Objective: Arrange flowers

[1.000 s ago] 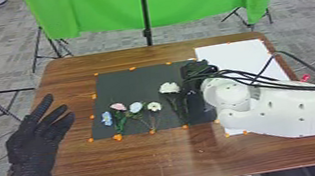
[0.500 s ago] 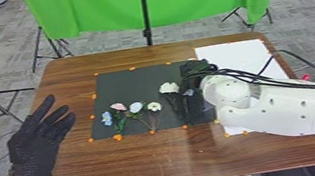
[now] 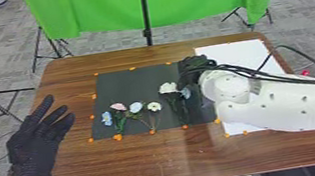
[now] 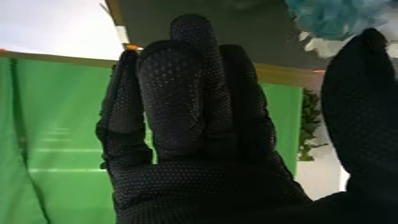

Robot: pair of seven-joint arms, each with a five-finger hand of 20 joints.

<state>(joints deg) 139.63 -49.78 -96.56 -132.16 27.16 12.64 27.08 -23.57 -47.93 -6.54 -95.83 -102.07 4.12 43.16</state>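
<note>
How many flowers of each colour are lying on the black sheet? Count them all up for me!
Pink flower: 1
Blue flowers: 2
White or very pale flowers: 3
Total: 6

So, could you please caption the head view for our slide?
Pink, white and blue flowers on a dark rectangular sheet, black-gloved right hand near its far right corner.

Bright light, soft glare on table (image 3: 202,156), pale streaks on green cloth (image 4: 67,160)
</note>
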